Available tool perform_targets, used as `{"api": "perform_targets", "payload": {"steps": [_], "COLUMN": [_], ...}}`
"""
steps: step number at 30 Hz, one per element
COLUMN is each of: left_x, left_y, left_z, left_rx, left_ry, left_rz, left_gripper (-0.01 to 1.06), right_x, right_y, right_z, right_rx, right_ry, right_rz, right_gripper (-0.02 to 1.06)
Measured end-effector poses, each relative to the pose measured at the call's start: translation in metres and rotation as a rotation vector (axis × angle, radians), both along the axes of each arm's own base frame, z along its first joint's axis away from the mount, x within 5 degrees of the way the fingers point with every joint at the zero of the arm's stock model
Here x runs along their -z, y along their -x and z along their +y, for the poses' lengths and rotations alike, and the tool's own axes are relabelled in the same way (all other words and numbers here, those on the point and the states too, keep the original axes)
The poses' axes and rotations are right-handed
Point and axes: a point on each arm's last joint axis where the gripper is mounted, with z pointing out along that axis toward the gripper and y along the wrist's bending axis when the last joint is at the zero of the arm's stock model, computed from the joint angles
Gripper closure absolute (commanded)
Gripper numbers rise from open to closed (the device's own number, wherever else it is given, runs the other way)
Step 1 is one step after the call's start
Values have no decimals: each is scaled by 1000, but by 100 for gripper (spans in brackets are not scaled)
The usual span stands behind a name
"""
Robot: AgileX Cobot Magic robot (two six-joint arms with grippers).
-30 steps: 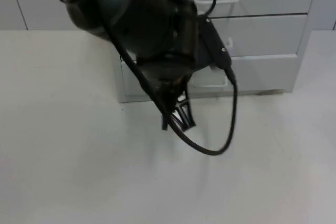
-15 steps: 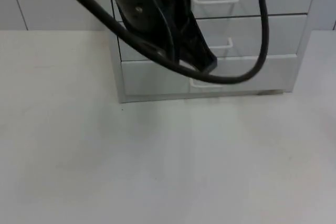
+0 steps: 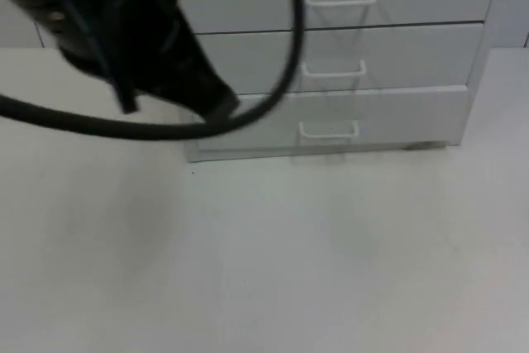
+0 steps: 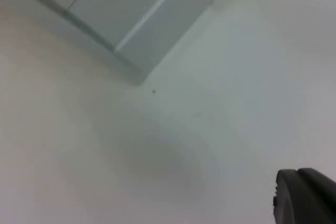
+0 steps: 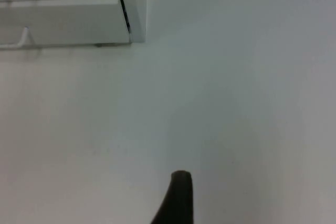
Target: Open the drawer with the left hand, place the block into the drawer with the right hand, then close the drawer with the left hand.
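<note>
The left arm [image 3: 124, 47] has swung up and away to the left of the drawer [image 3: 331, 126], which looks shut on the tabletop [image 3: 331, 254]. Its jaws are shut. The job looks finished.

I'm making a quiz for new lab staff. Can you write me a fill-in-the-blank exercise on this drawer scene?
1. The drawer unit shows ___ white handles, one above the other.
2. The bottom drawer sticks out a little ___ than the middle drawer.
3. The drawer unit stands on a ___ table.
4. The black arm in the top view is the robot's ___ arm.

Missing words: three; farther; white; left
</note>
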Motion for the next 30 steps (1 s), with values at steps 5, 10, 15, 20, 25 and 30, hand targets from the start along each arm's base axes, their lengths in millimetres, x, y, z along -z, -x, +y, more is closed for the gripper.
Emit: {"api": "perform_targets", "payload": {"steps": [5,10,15,20,25,30], "left_x": [-10,-26,-49,-71,-87,-92], "left_y": [5,18,45,74,105,137], "left_z": [55,88,114,128,138,149], "left_rx": [-189,-302,-380,-394,-391,-409], "left_ry": [113,190,278,347,405,422], "left_rz": [-37,-108,-228,-350,-440,-470], "left_gripper": [105,105,105,105,105,105], "right_x": [0,-1,-3,-13,-23,-30], "right_y": [0,0,0,9,23,35], "right_z": [1,5,12,20,24,33], "right_rx": [-2,-46,-121,-229,-276,-378], "right_ry": [-11,-25,-62,-67,-50,-42], "right_rz": [-1,-8,-35,-125,-215,-283], "right_gripper": [32,32,32,32,32,34]}}
